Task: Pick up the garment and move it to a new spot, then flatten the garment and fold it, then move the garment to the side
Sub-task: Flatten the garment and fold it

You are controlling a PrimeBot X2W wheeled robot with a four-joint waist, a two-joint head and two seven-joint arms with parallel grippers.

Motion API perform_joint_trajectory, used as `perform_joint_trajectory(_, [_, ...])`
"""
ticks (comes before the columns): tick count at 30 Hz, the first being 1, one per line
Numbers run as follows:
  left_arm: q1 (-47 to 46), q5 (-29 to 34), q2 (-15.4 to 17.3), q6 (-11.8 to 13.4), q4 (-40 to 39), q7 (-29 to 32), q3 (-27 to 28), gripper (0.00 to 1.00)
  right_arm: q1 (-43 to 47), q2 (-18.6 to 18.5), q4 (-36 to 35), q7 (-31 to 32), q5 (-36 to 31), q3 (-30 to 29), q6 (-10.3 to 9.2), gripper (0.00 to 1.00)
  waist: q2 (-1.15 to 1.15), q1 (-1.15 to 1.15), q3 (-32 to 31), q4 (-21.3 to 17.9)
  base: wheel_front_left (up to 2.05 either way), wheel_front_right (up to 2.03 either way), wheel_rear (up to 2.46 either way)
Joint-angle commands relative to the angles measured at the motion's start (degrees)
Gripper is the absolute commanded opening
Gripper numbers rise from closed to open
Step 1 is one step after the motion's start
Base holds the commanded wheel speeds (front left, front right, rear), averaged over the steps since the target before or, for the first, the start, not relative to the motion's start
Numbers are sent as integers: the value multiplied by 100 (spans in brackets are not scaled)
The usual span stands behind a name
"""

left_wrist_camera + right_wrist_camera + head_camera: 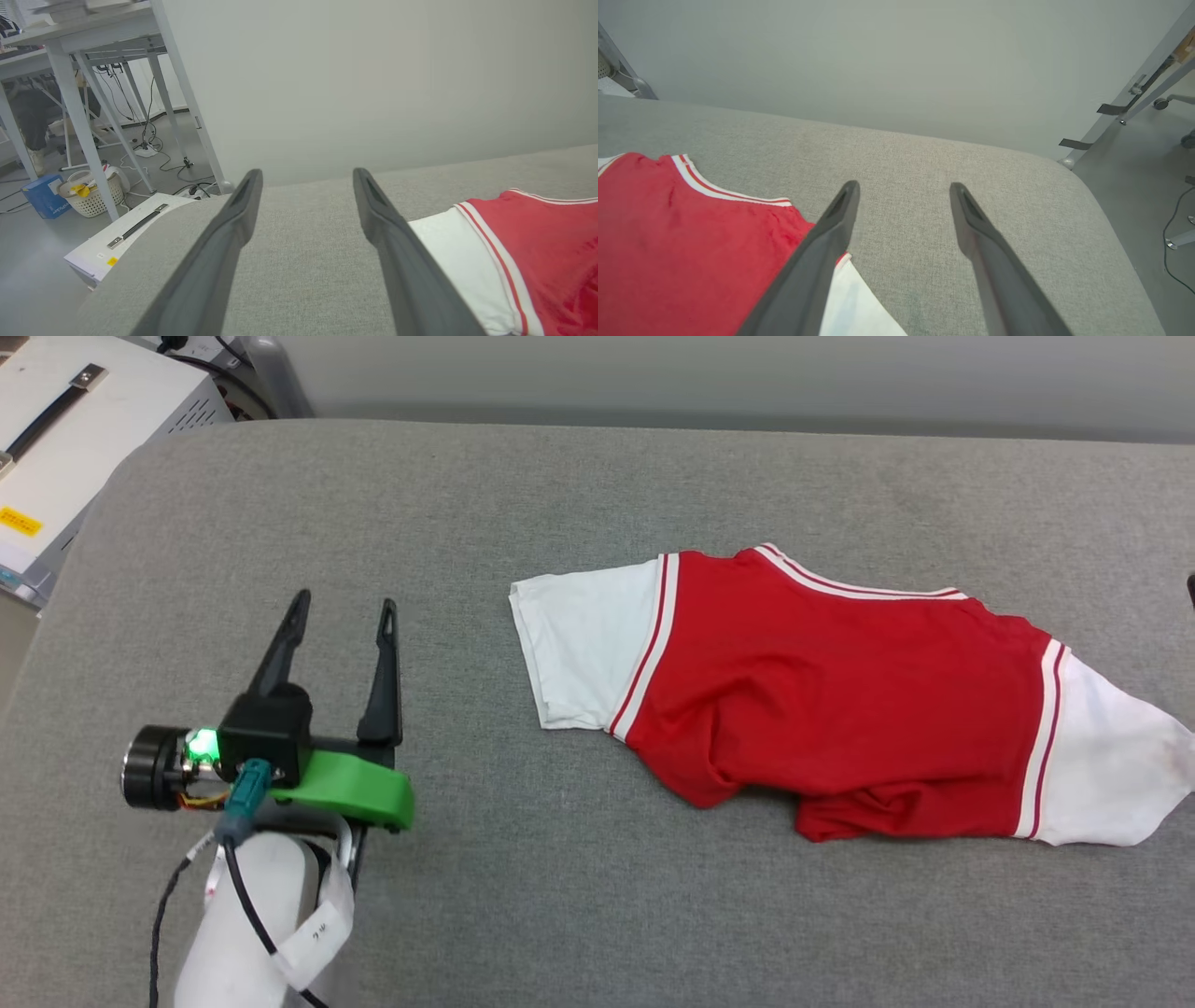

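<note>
Two grippers are hanging open over the grey padded table (pixel 560 476), and neither one is holding anything. The left gripper (pixel 344 604) is hovering above bare table on the left side of the head view, its two dark fingers spread wide with nothing between them. The garment (pixel 822 709) is lying on the right half of the table, well apart from that gripper, with its nearer white sleeve (pixel 579 653) pointing toward it.

In the right wrist view the right gripper (pixel 904 186) is also standing with its fingers parted, aimed at bare table just past the garment's other sleeve. One finger is crossing the edge of the red cloth in that view, and whether it is touching the cloth or passing above it is hard to tell from this angle.

As for progress, the garment is sitting rumpled rather than flat. The red body is bunching into creases along its lower edge, both sleeves are splaying outward, and no lettering is showing on the upper face. Nothing here is looking folded. Judging from this, the flattening, the folding and the final move to the side are all still waiting. The pictures are not revealing whether this spot is the new one, so the pick-up may be pending too.
</note>
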Motion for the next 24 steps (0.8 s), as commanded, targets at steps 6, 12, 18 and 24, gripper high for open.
perform_joint_trajectory(6, [-1041, -121, 319, -349, 439, 167, -80, 100, 827, 853, -1273, -51, -1624, -2100, -4, 100, 35, 0, 26, -121, 0, 0, 0])
perform_joint_trajectory(12, [-2191, -573, 578, -535, 836, 879, -465, 100, 1870, 1759, -2643, -11, -2743, -3247, -4, 100, 35, 0, 154, -226, 0, 0, 0])
perform_joint_trajectory(18, [-3249, -1494, 877, -555, 1212, 2076, -1398, 100, 2458, 2244, -3713, 410, -3148, -3540, -4, 100, 35, 0, 377, -363, 0, 0, 0])
perform_joint_trajectory(24, [-4086, -2969, 1253, -557, 1622, 3946, -2426, 100, 2685, 2391, -4206, 725, -3246, -3504, -4, 100, 35, 0, 653, -524, 0, 0, 0])
